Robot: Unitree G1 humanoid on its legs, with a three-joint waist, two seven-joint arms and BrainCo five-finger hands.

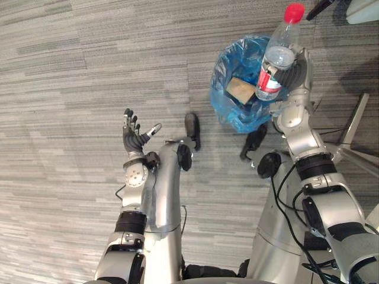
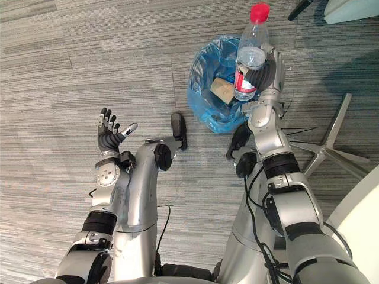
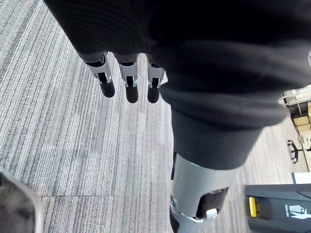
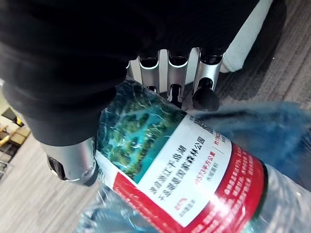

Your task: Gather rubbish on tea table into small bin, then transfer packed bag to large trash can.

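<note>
My right hand [image 1: 294, 72] is opening around a clear plastic bottle [image 1: 277, 54] with a red cap and a red-and-green label [image 4: 160, 160]. It holds the bottle upright over the right rim of a small bin lined with a blue bag [image 1: 234, 112]. A brown piece of rubbish [image 1: 240, 89] lies inside the bin. In the right wrist view the fingers [image 4: 204, 92] and thumb wrap the label. My left hand [image 1: 134, 135] is raised over the carpet to the left of the bin, open and holding nothing, fingers [image 3: 129, 82] straight.
Grey striped carpet [image 1: 77, 77] runs all around. A chair's metal star base [image 1: 354, 142] stands to the right of the bin. A white tabletop edge [image 2: 361, 231] shows at lower right. A dark large bin [image 3: 279, 208] shows in the left wrist view.
</note>
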